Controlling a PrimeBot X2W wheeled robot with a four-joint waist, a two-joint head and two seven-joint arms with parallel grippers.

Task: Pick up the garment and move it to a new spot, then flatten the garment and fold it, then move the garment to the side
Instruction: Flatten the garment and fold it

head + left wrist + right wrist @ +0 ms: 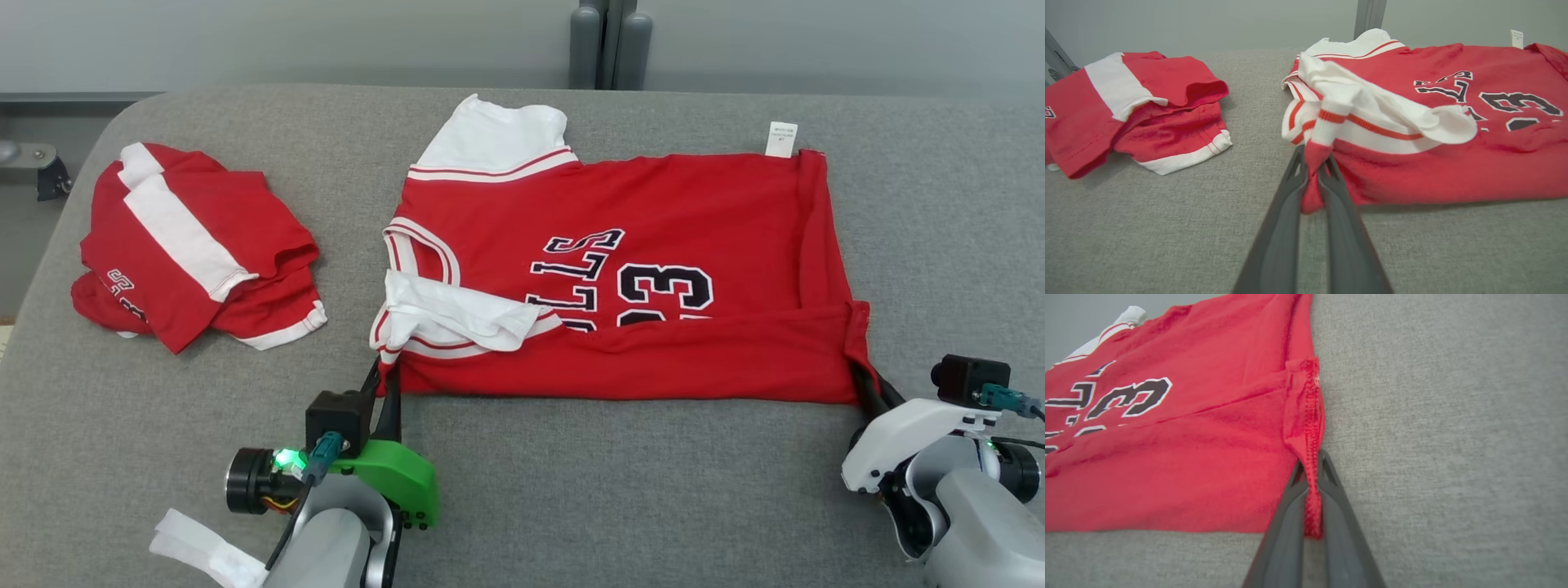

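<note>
The garment [653, 245] is a red jersey with white sleeves and dark lettering, lying flat across the middle of the grey table, its near edge folded over. My left gripper [385, 371] is shut on the garment's near left corner [1312, 179], where red cloth bunches between the dark fingers [1290, 204] below a white sleeve [1372, 110]. My right gripper [864, 377] is shut on the near right corner, with the stitched red hem [1312, 490] pinched between its fingers [1286, 514].
A second red and white garment [188, 253] lies folded and crumpled at the table's left [1126, 110]. A white tag [782, 139] sticks out at the jersey's far right corner. Bare grey table [637, 490] lies in front of the jersey. A grey post [608, 41] stands behind the table.
</note>
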